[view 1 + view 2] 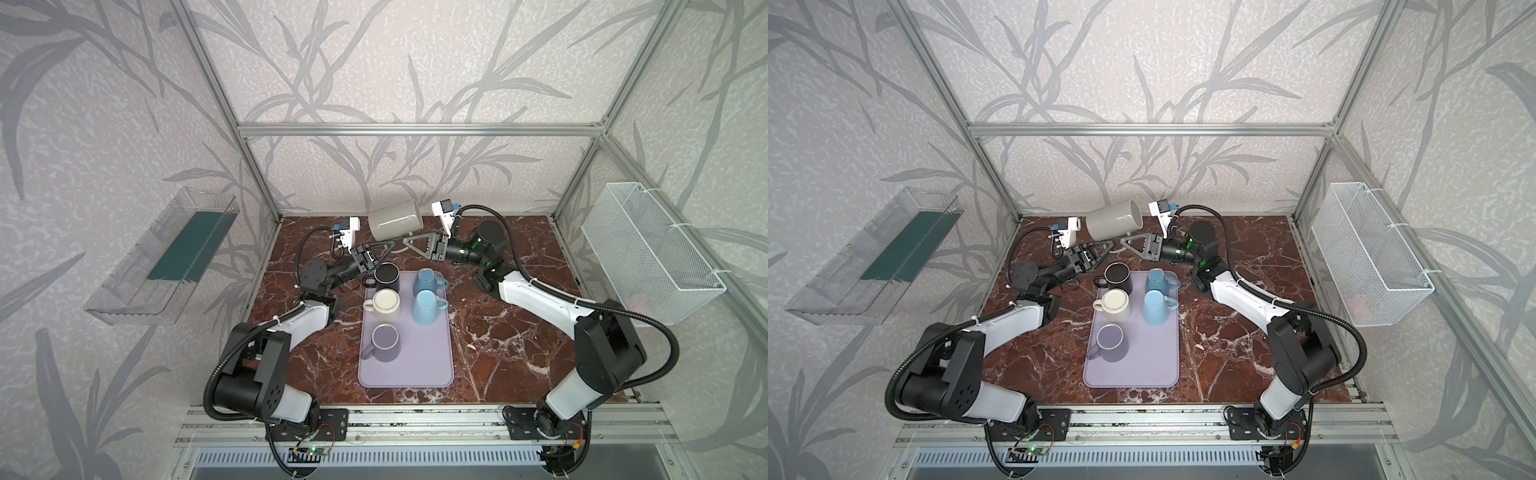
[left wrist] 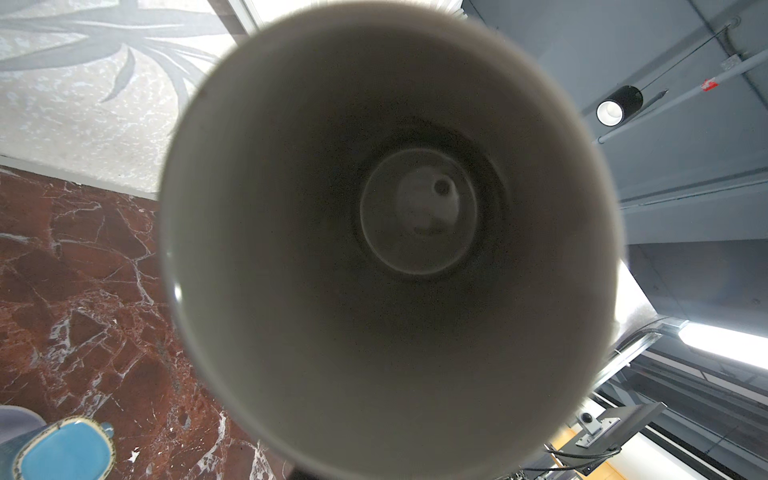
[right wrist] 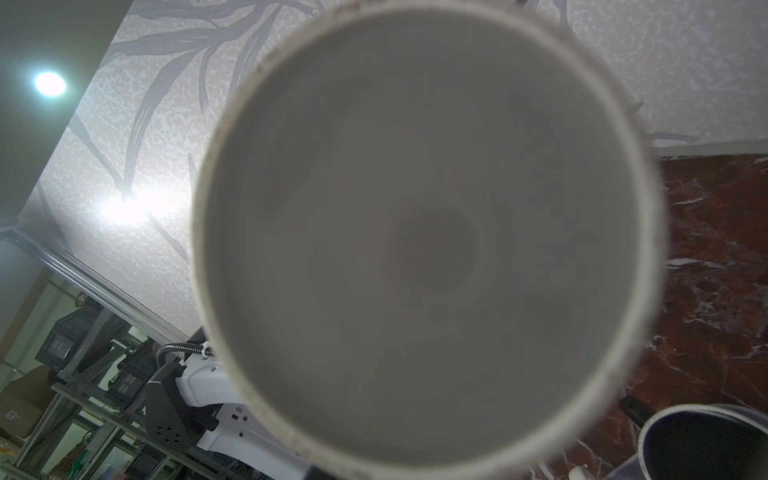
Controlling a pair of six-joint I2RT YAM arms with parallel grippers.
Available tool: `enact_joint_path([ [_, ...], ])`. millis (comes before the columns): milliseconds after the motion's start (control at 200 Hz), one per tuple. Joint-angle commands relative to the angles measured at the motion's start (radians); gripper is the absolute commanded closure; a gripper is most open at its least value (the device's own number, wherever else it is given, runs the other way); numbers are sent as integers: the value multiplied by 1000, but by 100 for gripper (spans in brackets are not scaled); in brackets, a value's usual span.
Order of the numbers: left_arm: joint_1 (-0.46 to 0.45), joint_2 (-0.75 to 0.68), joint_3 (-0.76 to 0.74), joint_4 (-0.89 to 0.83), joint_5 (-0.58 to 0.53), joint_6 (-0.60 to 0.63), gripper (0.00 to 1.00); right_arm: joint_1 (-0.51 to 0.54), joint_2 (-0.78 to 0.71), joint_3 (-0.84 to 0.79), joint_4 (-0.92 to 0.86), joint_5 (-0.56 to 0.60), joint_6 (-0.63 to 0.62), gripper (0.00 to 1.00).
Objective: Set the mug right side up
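One grey glazed ceramic mug [image 1: 395,220] held sideways aloft over back of red marble surface [image 1: 498,332]. Looks rigid, weighty, slick, breakable; safest taken by the handle. Right gripper [image 1: 406,242] jaws seemingly pinching handle underneath; left gripper [image 1: 390,245] jaws: cannot tell.

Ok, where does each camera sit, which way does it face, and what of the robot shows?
Both top views: high at the front, looking down and back over the marble table; both arms whole, left gripper and right gripper by the raised grey mug.
Left wrist: faces into the grey mug's mouth; no robot part shows clearly.
Right wrist: faces its flat end, apparently the base; the left arm shows behind.
Shared: all see mug and table; the wrist views look at its opposite ends.
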Motion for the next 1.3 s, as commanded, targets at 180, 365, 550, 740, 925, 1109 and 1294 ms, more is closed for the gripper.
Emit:
enact_joint_path([
  [180,3,-56,45,67,42,-11,78,-7,20,21,195,-13,61,100],
  [365,5,-64,49,66,48,-17,83,-6,36,28,212,-32,81,100],
  [550,7,-71,47,67,42,-18,91,-5,41,28,201,-40,79,100],
  [740,8,-65,49,66,35,-29,100,1,40,43,165,-50,60,100],
  [925,8,-68,54,66,18,-47,100,7,20,45,96,-36,11,83],
  [1109,8,-77,55,67,-5,-62,100,7,13,37,78,-19,-1,64],
  [1294,8,-63,55,61,-13,-68,100,6,17,37,69,-12,-1,57],
])
